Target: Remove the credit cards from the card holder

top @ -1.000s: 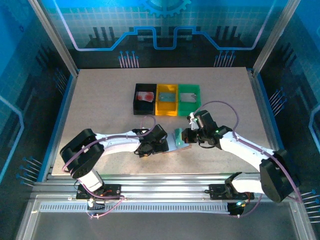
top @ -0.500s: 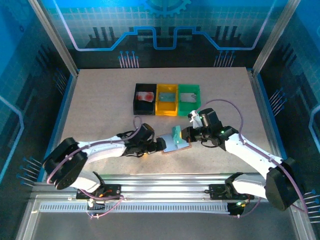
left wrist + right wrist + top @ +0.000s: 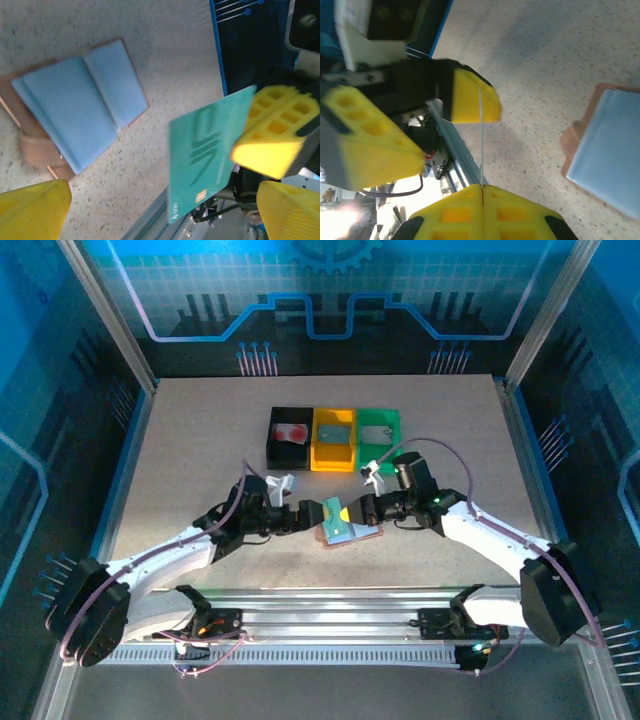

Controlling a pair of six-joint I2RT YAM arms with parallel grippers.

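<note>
Got the teal-green card (image 3: pixel 205 160) pinched by its far end in the right gripper (image 3: pixel 481 189), pads pressed flat together on it, and lifted clear of the table (image 3: pixel 165 60). From the right wrist, catching it only as a hairline edge rising straight out of the closed pads and crossing in front of one of the left gripper's yellow fingers (image 3: pixel 470 97); touching or just shy of it, cannot tell. Facing it with the left gripper (image 3: pixel 308 516), spread about as wide as it goes and gripping nothing. Looking past the card now to the card holder (image 3: pixel 75 115): lying open and flat on the table, grey-blue lining up, salmon rim and strap tab peeking out, just beside and below the raised card. On the card's face, picking out a gold chip patch, large raised strokes and a line of small white print along one edge, all too blurred to read. At the back, noting the black bin (image 3: pixel 285 457), yellow bin (image 3: pixel 335 463) and green bin (image 3: pixel 397 430) in a row, well apart from the grippers.
</note>
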